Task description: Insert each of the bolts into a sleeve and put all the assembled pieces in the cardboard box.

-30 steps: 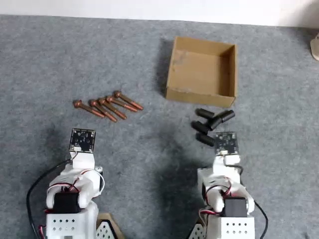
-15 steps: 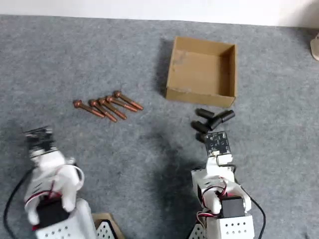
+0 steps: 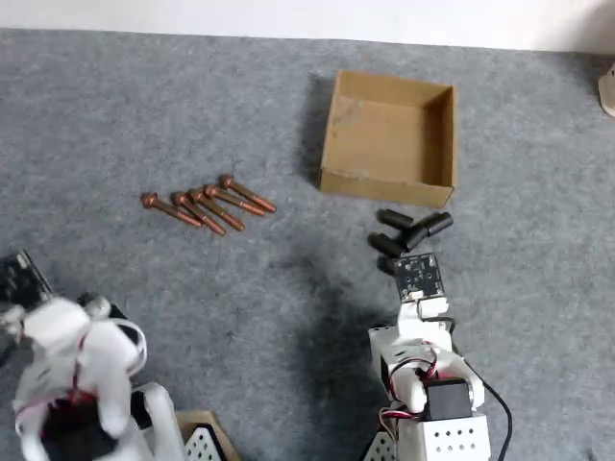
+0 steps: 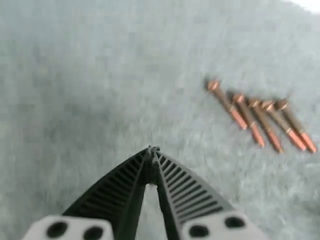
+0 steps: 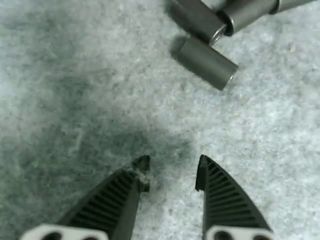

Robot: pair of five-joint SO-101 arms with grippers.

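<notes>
A grey, carpet-like covering [image 3: 240, 317] spreads over the whole table. A white strip [image 3: 288, 17] runs along its far edge. A pale object [image 3: 607, 91], cut off and too partial to identify, sits at the right edge.

On the tabletop [image 3: 288, 288] the bolts [image 3: 207, 204] lie side by side well left of the cardboard box [image 3: 384, 187], while the sleeves [image 3: 411, 233] cluster just before its near wall, outside it.
</notes>
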